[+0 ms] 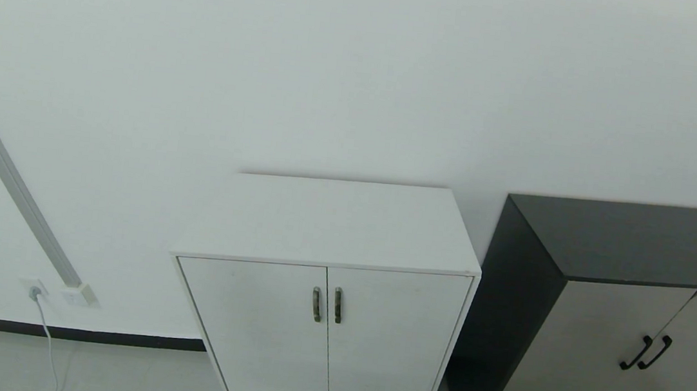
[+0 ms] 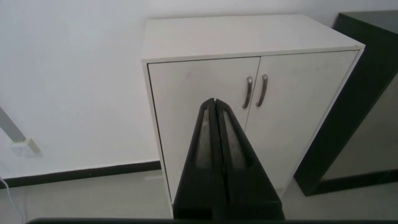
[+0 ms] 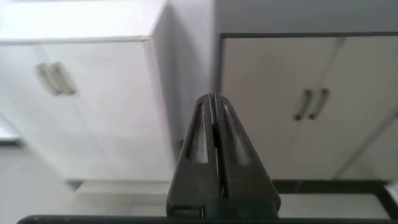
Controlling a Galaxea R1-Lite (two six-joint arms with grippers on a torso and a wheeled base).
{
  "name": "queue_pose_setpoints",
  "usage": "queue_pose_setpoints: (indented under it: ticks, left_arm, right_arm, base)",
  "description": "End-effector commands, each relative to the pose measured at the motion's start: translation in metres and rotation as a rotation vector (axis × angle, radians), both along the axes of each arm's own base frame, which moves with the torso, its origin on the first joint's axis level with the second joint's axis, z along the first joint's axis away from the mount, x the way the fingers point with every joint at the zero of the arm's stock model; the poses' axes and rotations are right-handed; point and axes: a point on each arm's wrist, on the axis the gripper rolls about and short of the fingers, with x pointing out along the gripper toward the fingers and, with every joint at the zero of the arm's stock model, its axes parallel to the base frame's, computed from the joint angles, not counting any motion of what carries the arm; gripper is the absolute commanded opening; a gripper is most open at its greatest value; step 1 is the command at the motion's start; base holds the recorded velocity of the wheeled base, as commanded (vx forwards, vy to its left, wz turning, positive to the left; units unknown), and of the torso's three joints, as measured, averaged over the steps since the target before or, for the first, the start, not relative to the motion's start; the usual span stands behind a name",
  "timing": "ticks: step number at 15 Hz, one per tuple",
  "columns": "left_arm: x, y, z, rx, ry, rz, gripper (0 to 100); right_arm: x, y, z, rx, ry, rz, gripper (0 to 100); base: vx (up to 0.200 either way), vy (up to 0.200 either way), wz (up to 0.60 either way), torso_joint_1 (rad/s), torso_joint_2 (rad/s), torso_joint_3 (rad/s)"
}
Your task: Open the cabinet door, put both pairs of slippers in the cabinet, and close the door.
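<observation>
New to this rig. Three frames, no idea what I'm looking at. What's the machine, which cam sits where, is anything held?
It is a two-armed robot on a wheeled base. The wide picture comes from a camera on its head, looking forward and down at a white cabinet against the wall. Both its doors are shut, with two handles side by side in the middle. A black cabinet with pale doors stands beside it, on the robot's right. The other two pictures come from cameras on the wrists. The dark wedge in each is that arm's own gripper. The left gripper faces the white cabinet's doors, and the right gripper faces the gap between the cabinets. Both are closed and hold nothing.
</observation>
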Motion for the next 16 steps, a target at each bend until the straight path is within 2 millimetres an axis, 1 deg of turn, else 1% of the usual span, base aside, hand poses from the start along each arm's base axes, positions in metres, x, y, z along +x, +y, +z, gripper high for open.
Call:
queue_pose_setpoints:
  ticks: [1, 5, 16]
  left_arm:
    - [0.0001, 0.0000, 0.0000, 0.000, 0.001, 0.000, 0]
    - [0.0001, 0.0000, 0.0000, -0.002, 0.001, 0.000, 0]
    - [0.0001, 0.0000, 0.0000, 0.000, 0.001, 0.000, 0]
  right_arm:
    - [-0.0017, -0.0003, -0.0005, 0.001, -0.022, -0.015, 0]
    - [-0.0019, -0.0025, 0.0006, 0.094, -0.038, -0.117, 0]
    - [-0.0019, -0.0025, 0.0006, 0.086, -0.038, -0.117, 0]
  base:
    - [0.000, 0.000, 0.00, 0.000, 0.00, 0.000]
    - [0.000, 0.000, 0.00, 0.000, 0.00, 0.000]
    - [0.000, 0.000, 0.00, 0.000, 0.00, 0.000]
